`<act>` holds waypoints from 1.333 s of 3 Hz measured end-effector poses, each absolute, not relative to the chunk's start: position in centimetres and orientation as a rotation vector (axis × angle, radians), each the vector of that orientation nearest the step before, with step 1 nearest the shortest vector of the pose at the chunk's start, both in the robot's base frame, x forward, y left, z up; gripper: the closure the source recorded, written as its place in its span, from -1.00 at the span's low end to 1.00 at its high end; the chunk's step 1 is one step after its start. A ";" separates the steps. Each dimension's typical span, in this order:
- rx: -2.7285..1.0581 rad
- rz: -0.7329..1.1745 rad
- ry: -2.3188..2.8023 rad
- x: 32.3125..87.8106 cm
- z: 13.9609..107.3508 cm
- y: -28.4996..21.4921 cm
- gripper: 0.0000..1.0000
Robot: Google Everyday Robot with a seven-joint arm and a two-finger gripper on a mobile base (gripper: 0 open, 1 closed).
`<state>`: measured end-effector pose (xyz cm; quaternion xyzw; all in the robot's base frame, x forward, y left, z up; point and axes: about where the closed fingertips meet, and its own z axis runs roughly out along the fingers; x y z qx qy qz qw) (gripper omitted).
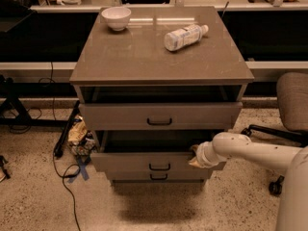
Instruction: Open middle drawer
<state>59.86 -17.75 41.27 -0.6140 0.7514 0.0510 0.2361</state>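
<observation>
The middle drawer (125, 161) is the second of three grey-beige drawers in the cabinet (159, 57). It stands pulled out past the drawers above and below, and its dark interior shows behind the front. Its small black bar handle (160, 167) is at the middle of the front. My gripper (195, 157) is at the right end of the drawer front's top edge, at the end of my white arm (250, 153), which reaches in from the right. The gripper's tip is hidden against the drawer edge.
The top drawer (159, 115) is slightly out and the bottom drawer (159, 176) sits below. A white bowl (116, 17) and a lying bottle (185, 36) rest on the cabinet top. An office chair (291, 105) stands at the right. Cables and clutter (79, 136) lie on the floor at the left.
</observation>
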 end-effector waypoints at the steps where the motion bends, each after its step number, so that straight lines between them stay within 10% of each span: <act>1: -1.684 0.140 2.061 59.9 41.3 -17.7 0.71; 4: -1.684 0.140 2.060 59.9 41.3 -17.7 -0.68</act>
